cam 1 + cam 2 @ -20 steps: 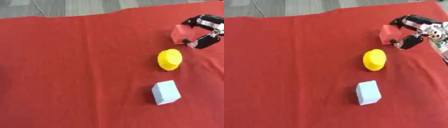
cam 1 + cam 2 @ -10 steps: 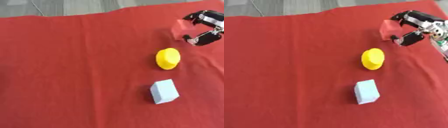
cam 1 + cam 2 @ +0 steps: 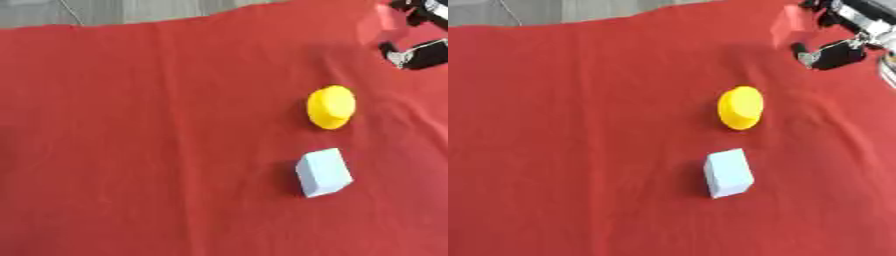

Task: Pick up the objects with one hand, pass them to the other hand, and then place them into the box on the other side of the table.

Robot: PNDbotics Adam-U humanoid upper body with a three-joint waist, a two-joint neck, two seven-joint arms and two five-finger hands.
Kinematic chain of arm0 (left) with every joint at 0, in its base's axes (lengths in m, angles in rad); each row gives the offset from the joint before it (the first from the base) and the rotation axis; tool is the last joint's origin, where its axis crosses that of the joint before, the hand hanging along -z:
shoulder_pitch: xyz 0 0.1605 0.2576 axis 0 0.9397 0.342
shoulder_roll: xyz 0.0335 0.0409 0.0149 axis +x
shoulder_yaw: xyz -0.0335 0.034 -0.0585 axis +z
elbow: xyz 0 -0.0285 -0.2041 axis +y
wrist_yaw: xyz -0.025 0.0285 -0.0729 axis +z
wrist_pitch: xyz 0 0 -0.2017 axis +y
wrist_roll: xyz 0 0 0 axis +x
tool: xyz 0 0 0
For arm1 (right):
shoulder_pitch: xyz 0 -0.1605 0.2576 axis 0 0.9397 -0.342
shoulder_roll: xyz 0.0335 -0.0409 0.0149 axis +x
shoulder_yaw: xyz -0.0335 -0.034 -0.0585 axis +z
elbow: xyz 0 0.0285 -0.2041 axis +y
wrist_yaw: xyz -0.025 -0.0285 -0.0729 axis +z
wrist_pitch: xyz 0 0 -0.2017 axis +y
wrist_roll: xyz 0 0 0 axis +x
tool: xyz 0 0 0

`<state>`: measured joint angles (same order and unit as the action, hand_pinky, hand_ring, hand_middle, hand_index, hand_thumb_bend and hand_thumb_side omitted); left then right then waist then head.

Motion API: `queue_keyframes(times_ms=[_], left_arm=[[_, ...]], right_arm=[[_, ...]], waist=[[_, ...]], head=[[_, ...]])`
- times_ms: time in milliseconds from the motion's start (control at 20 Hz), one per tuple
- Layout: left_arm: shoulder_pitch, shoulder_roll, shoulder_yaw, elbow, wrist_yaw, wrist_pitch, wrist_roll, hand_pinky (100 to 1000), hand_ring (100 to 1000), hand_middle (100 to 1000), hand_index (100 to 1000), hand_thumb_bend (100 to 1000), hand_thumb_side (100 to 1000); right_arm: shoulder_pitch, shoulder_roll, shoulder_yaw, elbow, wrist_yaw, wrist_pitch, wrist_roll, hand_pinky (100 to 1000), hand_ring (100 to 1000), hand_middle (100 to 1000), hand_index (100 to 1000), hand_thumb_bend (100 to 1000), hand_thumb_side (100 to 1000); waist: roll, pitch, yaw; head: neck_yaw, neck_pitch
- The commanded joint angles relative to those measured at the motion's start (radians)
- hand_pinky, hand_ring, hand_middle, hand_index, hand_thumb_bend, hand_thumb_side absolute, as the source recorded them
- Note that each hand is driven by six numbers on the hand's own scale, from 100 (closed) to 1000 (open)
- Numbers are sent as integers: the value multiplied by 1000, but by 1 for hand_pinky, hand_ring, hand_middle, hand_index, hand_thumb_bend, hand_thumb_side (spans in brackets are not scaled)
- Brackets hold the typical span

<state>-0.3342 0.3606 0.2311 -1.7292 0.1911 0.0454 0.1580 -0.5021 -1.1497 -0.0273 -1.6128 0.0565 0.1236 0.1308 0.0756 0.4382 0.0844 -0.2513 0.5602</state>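
Right eye view: right robot hand (image 3: 833, 50) up at far right corner, curled round a red object (image 3: 787, 24), lifted. Next: pass to left. Yellow piece (image 3: 740, 107), pale blue block (image 3: 728, 173) waiting on red surface (image 3: 579, 125).

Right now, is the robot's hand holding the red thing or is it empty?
Holding it. The right hand has fingers curled around the red block at the top right.
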Motion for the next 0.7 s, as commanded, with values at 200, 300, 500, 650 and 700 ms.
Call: queue_keyframes(times_ms=[200, 300, 500, 650, 700], left_arm=[[-10, 39, 9, -27, -12, -7, 11, 755, 751, 754, 747, 156, 801], [-19, 43, 2, -41, -20, -10, 13, 755, 752, 756, 749, 160, 788], [-36, 56, -13, -73, -39, -13, 15, 755, 752, 758, 750, 166, 767], [-45, 66, -25, -90, -47, -11, 14, 756, 753, 760, 752, 171, 755], [-48, 69, -27, -94, -48, -11, 14, 756, 753, 761, 752, 173, 751]], right_arm=[[-29, 40, 21, -93, -167, 51, -54, 703, 653, 356, 534, 100, 100], [-36, 64, 30, -111, -207, 64, -69, 692, 647, 353, 535, 100, 100], [-46, 109, 45, -143, -262, 81, -88, 681, 643, 351, 536, 100, 100], [-42, 139, 60, -170, -279, 95, -86, 675, 639, 351, 536, 100, 100], [-37, 150, 64, -180, -283, 100, -86, 670, 636, 349, 536, 100, 102]], waist=[[18, -82, -23], [16, -98, -28], [8, -128, -40], [1, -147, -50], [-2, -153, -53]], head=[[39, 14], [44, 22], [60, 41], [76, 54], [81, 58]])
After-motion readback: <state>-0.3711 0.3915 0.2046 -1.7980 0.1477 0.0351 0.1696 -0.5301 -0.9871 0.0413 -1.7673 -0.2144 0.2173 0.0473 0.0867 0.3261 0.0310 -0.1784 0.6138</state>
